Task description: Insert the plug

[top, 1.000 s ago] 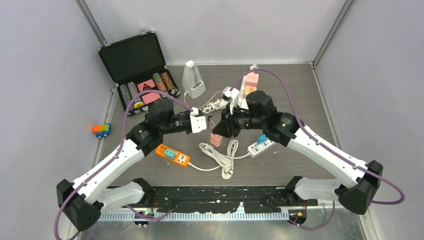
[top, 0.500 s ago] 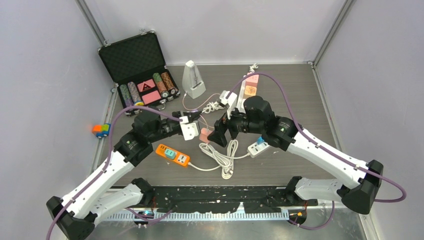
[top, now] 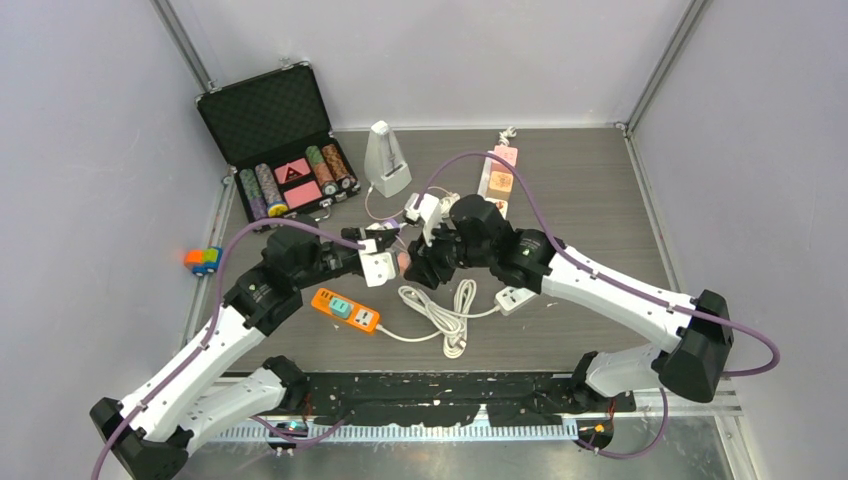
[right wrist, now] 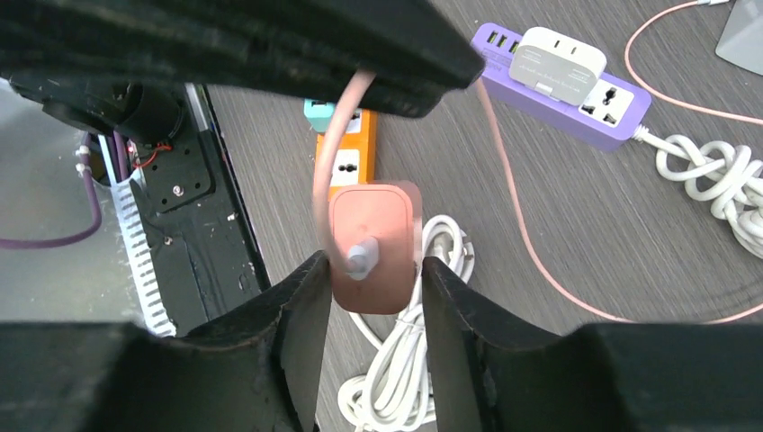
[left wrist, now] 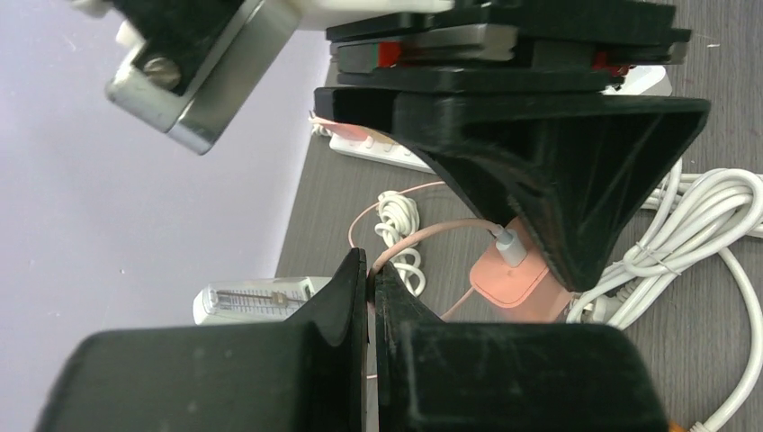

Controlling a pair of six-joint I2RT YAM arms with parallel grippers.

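No writing can be read anywhere. The scale strip on the pale grey pyramid metronome [left wrist: 252,301] and the faces of the long pink-and-white power strip [top: 500,170] at the far side of the surface [top: 600,200] are too small to make out.

The pink rounded-square plug [right wrist: 387,225] sits between the two arms near the middle of the surface. The right claw [right wrist: 375,270] is closing on it, one finger on each side. A thin pink cable [right wrist: 322,171] leaves the plug's face and runs up into the left claw [left wrist: 370,270]. That claw's fingers are pressed together on the cable.

Seen from the right wrist, the plug hangs over a coiled white cord [right wrist: 396,378], with the orange rectangular power strip [right wrist: 346,162] just behind it. A teal plug [right wrist: 317,112] already sits in that strip. Further off lies a purple power strip [right wrist: 621,112] carrying a white travel adapter [right wrist: 558,58].

The left claw's black body blocks the top of the right wrist view, and the right claw fills much of the upper part of the left wrist view.

Elsewhere there is a white power strip with a blue plug [top: 515,297]. An open black foam-lined case of poker chips [top: 270,120] sits at the far left corner.
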